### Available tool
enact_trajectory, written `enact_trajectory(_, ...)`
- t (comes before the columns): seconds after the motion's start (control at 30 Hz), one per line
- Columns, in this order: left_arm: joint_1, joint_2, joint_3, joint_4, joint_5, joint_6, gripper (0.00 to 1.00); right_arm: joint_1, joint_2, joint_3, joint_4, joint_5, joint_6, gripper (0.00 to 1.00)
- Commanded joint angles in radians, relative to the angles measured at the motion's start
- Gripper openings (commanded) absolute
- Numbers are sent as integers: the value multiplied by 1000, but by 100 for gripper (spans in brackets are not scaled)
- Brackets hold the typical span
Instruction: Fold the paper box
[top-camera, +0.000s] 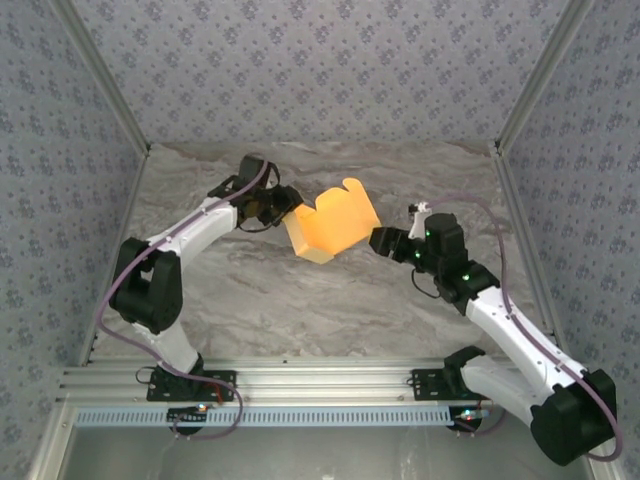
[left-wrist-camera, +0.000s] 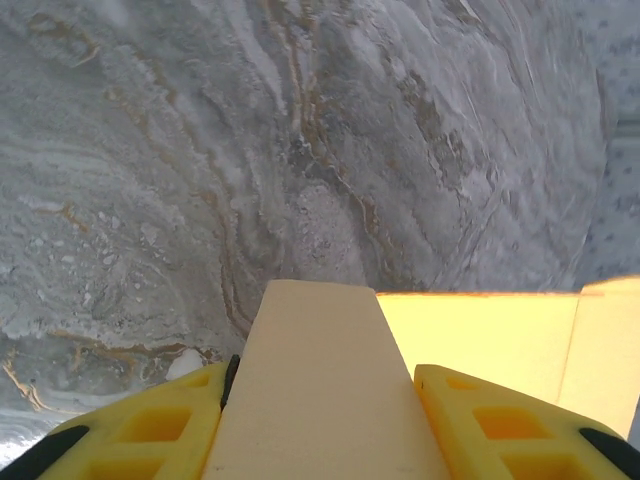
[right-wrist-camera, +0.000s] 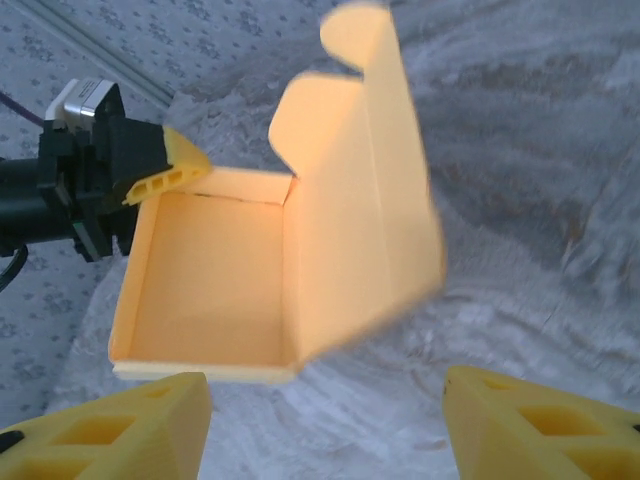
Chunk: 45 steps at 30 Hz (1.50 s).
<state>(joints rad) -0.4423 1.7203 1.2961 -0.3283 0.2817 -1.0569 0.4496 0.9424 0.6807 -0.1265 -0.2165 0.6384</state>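
The paper box is yellow-orange card, partly folded into an open tray with a tall notched flap standing up, and it hangs above the middle of the table. My left gripper is shut on its left wall. In the left wrist view that pale wall runs between the yellow fingers. My right gripper is just right of the box, apart from it. In the right wrist view it stands open with nothing between its fingers, the box lies ahead, and the left gripper holds the far corner.
The marbled table is boxed in by patterned walls at the left, back and right. An aluminium rail with both arm bases runs along the near edge.
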Motion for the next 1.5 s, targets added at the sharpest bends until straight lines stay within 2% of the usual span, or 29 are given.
enact_trajectory(0.0, 11, -21, -30, 61, -3, -281, 25, 106, -28, 6, -44, 196, 226, 62)
enact_trajectory(0.07, 10, -25, -59, 136, 6, -346, 25, 163, -34, 6, -124, 298, 476, 64)
enact_trajectory(0.1, 10, -28, -72, 167, 9, -375, 25, 178, -38, -4, -154, 303, 698, 68)
enact_trajectory(0.13, 10, -33, -81, 188, 3, -397, 25, 202, -42, -42, -104, 292, 890, 70)
enact_trajectory(0.17, 10, -40, -88, 200, -5, -414, 24, 243, -41, -92, 6, 305, 1013, 68)
enact_trajectory(0.23, 4, -62, -113, 214, -34, -466, 25, 345, -21, -170, 192, 433, 1211, 68)
enact_trajectory(0.3, -3, -81, -147, 244, -64, -528, 25, 403, 7, -141, 176, 543, 1308, 79)
enact_trajectory(0.4, -17, -98, -188, 281, -67, -621, 25, 420, 91, -79, 246, 603, 1326, 85)
enact_trajectory(0.5, -35, -116, -222, 301, -71, -694, 25, 420, 178, -76, 421, 612, 1383, 85)
enact_trajectory(0.6, -50, -133, -247, 304, -85, -756, 24, 419, 245, -52, 486, 633, 1437, 83)
enact_trajectory(0.8, -74, -187, -290, 296, -139, -826, 24, 410, 326, 4, 492, 646, 1523, 77)
enact_trajectory(1.2, -84, -243, -346, 279, -184, -876, 23, 405, 420, 95, 483, 604, 1551, 68)
enact_trajectory(1.3, -85, -245, -348, 281, -196, -874, 23, 405, 430, 110, 470, 589, 1536, 60)
enact_trajectory(1.47, -86, -251, -363, 313, -212, -883, 23, 412, 436, 115, 435, 559, 1532, 60)
